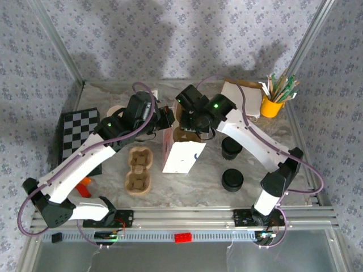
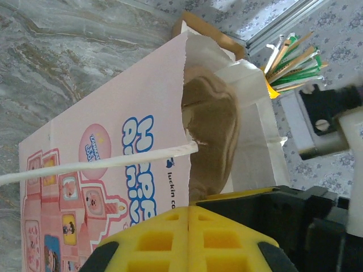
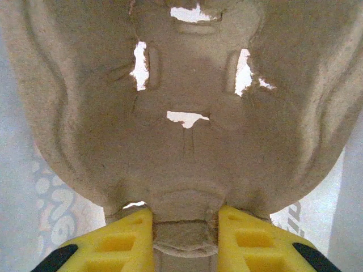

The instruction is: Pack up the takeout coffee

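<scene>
Cup: cream, far left on tabletop, partly hidden behind left arm. Two black cups upright on tabletop, right of white bag, apart from it. Right gripper: jaws clamped on pulp carrier at bag mouth. Left gripper: jaws closed at bag's rim; whether pinching paper, cannot tell.

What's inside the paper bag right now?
A brown pulp carrier sits in the bag's mouth, gripped by the right gripper. The carrier covers anything deeper inside.
</scene>
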### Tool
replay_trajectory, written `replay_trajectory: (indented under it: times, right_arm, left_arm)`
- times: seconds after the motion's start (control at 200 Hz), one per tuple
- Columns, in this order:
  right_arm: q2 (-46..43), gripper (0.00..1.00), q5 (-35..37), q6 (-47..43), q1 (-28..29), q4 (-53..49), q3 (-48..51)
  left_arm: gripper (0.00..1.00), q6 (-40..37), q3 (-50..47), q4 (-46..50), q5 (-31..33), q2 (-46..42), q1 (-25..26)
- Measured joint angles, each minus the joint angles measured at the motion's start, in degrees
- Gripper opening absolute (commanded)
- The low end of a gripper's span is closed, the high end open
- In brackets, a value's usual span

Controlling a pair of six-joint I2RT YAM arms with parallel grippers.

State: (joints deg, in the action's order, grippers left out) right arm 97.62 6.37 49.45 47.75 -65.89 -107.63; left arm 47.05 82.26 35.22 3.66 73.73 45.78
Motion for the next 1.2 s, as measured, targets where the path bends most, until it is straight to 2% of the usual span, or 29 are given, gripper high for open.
replay_trajectory:
  times: [0.29, 0.745, 1.204]
  right_arm:
    - [1.31, 0.29, -0.17, -0.39, 0.0, -0.98, -0.9]
    - [3.74, 0.32, -1.31, -0.81, 0.0, -0.81, 0.13]
    - [4.39, 0.48, -1.2, -1.51, 0.0, -0.81, 0.07]
  left_arm:
    - [0.0, 1.05, -2.05, -0.98, 0.0, -1.2, -2.32]
    - [0.0, 1.31, -3.06, -2.08, 0.0, -1.31, -3.08]
    - [0.0, 1.31, -3.21, -2.08, 0.0, -1.31, -3.58]
